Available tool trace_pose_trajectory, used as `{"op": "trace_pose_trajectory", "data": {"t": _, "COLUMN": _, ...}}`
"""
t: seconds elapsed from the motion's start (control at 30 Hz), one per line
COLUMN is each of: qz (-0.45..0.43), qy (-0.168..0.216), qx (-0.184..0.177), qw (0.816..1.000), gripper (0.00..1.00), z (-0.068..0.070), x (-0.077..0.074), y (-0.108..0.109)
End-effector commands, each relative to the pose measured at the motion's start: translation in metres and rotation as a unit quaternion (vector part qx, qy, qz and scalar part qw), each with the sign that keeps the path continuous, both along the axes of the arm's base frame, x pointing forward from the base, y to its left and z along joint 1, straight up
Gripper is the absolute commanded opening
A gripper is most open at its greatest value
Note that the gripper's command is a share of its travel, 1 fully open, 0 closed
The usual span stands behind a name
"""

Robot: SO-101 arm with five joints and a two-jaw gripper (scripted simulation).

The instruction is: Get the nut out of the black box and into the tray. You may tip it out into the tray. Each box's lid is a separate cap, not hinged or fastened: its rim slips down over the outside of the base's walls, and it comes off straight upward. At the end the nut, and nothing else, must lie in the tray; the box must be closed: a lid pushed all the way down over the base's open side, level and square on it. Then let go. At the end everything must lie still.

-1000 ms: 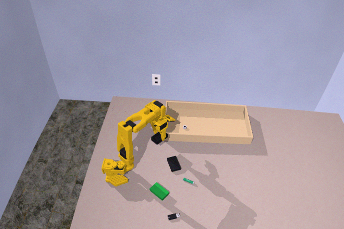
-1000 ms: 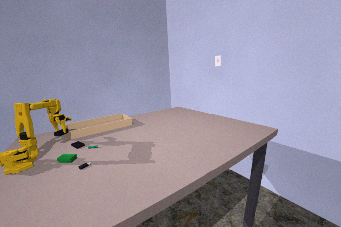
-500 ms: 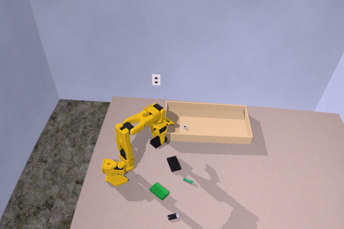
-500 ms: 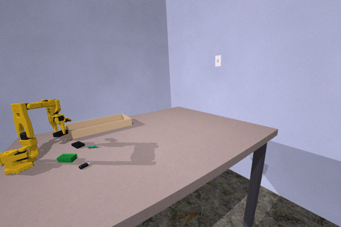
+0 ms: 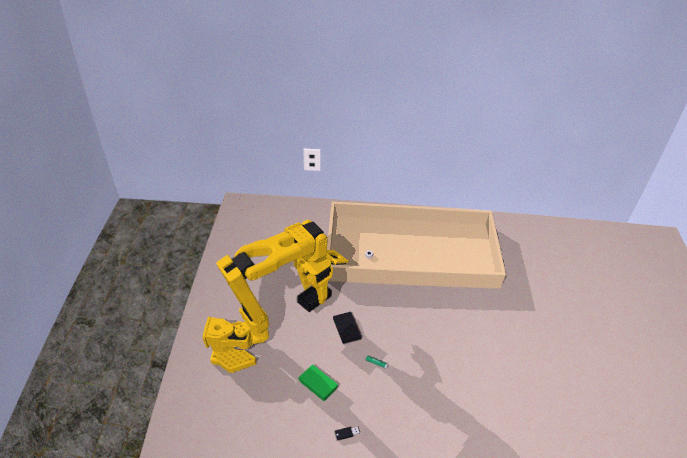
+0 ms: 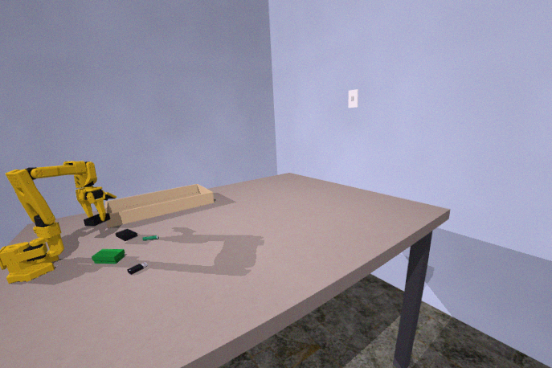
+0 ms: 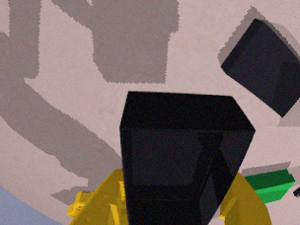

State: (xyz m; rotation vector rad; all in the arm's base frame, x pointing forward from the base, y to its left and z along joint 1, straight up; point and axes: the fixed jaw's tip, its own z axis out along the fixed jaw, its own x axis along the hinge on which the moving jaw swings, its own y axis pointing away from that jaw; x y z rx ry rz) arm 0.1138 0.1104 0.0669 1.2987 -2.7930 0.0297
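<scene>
Nut first: the small pale metal nut (image 5: pixel 369 253) already lies on the floor of the shallow tan wooden tray (image 5: pixel 425 278), near the tray end closest to the gripper, with nothing else visible in there. So the emptying part looks done, and what remains is closing the box.

Clamped in the yellow gripper (image 5: pixel 316 288) is the black box base (image 5: pixel 310 299), a small open-topped black container; the jaws stand only a little apart and press on its two outer walls. In the wrist view the base (image 7: pixel 185 160) shows its dark hollow toward the camera, and no nut is visible in it. The base hangs in the air, clearly above the brown worktop (image 5: pixel 570 351), just outside the tray's near wall. Held clear of the tray, it seems meant to be set down open side up.

Ahead of the gripper, lying flat on the worktop, is the flat black lid (image 5: pixel 347 326), apart from the base, presumably put aside so the base could be tipped. Further out from the gripper lie a small green cylindrical battery (image 5: pixel 376 361), a closed green box (image 5: pixel 318 381) and a black USB stick (image 5: pixel 347 432), none of them part of the job.
</scene>
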Motion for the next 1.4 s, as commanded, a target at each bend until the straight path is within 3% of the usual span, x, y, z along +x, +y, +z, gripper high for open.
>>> {"op": "trace_pose_trajectory", "data": {"t": 0.0, "qz": 0.001, "qy": -0.024, "qx": 0.022, "qw": 0.999, "gripper": 0.2, "z": 0.0062, "x": 0.0046, "y": 0.0}}
{"op": "trace_pose_trajectory", "data": {"t": 1.37, "qz": 0.001, "qy": -0.024, "qx": 0.022, "qw": 0.999, "gripper": 0.2, "z": 0.0044, "x": 0.0077, "y": -0.0039}}
